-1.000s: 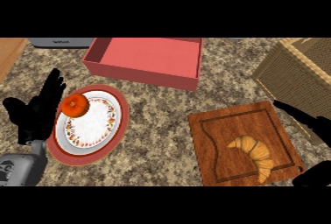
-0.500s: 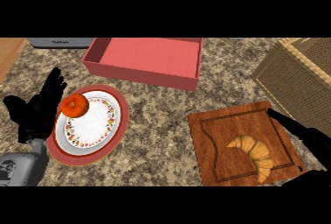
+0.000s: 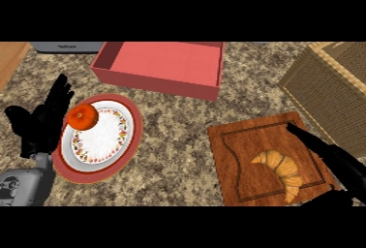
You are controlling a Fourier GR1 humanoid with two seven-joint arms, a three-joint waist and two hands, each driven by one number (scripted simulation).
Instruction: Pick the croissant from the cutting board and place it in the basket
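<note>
A golden croissant lies on the right half of the wooden cutting board at the lower right. My right hand comes in from the lower right edge, open, its straight fingers lying over the board's right edge just right of the croissant, thumb low near the board's front corner. The wicker basket stands at the far right, partly cut off. My left hand rests open at the left edge, fingers up, beside a plate.
A red-rimmed plate with an orange fruit sits at the left. A pink open box stands at the back centre. A grey appliance shows at the top left on the speckled counter.
My right hand has slid left and forward along the board's right edge, closer to the croissant. The left hand and all objects have stayed put.
</note>
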